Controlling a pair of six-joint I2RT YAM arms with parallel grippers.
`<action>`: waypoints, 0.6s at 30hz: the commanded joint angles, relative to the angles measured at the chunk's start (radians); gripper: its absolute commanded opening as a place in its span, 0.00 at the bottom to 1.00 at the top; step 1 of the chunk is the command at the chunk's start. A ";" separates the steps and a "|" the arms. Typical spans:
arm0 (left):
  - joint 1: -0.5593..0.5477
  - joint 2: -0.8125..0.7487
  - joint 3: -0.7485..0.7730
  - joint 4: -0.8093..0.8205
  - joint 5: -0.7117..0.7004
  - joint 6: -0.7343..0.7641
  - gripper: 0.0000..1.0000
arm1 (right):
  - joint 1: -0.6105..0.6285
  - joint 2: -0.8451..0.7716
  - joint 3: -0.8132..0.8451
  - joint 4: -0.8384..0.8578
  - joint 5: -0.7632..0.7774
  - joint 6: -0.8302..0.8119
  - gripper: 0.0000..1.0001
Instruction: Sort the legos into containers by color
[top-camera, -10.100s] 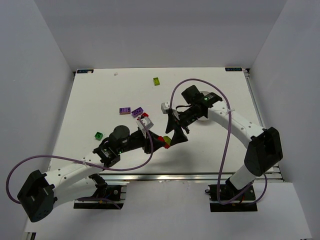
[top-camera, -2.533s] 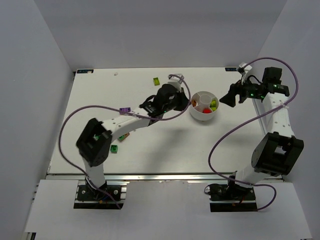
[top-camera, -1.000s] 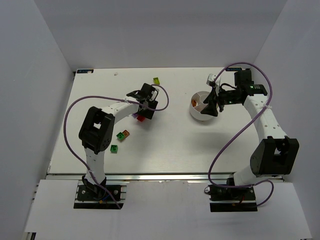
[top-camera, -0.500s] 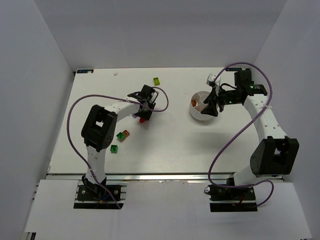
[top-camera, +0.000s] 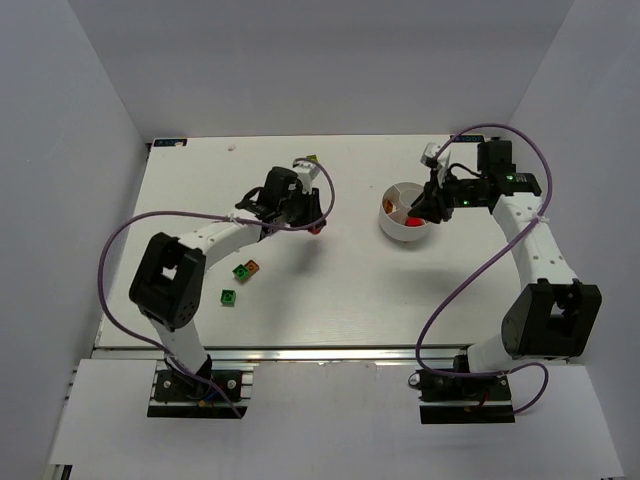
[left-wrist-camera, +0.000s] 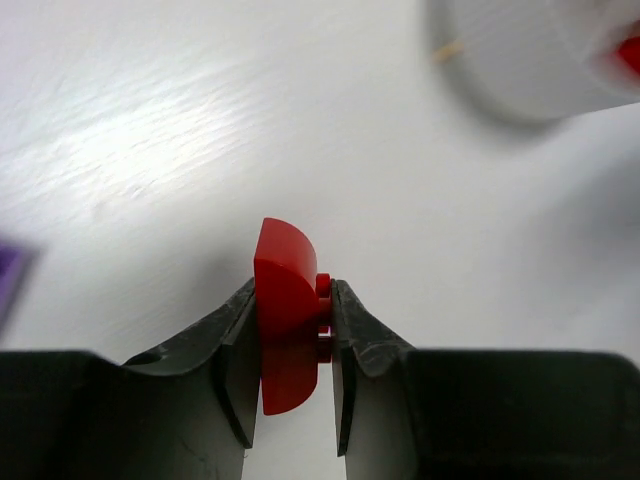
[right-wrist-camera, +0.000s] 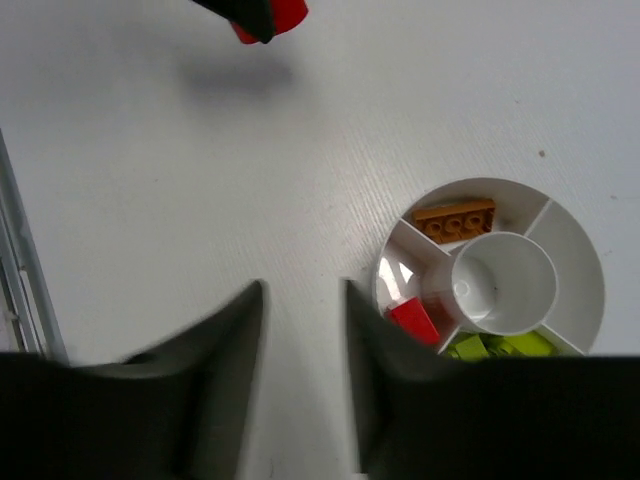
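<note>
The left arm stretches across the tabletop (top-camera: 350, 300), its end effector (left-wrist-camera: 293, 292) pinching a red curved lego (left-wrist-camera: 283, 258) on edge, with the white divided bowl (left-wrist-camera: 530, 60) ahead to its right. The right arm bends inward, its end effector (right-wrist-camera: 302, 300) spread. The bowl sits just below its fingers, holding an orange brick (right-wrist-camera: 455, 220), a red brick (right-wrist-camera: 413, 320) and yellow-green bricks (right-wrist-camera: 500, 347) in separate compartments.

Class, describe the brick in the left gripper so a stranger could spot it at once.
On the white table, find the round divided bowl, then look left to the left gripper. Its black fingers clamp a red brick with one rounded edge. Unlike the green bricks and orange brick lying loose to its left, it is gripped.
</note>
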 joint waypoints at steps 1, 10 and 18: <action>-0.047 -0.115 -0.060 0.413 0.220 -0.115 0.16 | -0.070 -0.066 -0.014 0.130 -0.013 0.120 0.32; -0.183 0.115 0.126 0.646 0.300 -0.168 0.06 | -0.195 -0.087 -0.001 0.207 -0.054 0.237 0.07; -0.238 0.267 0.216 0.928 0.318 -0.204 0.05 | -0.225 -0.107 -0.021 0.207 -0.085 0.240 0.09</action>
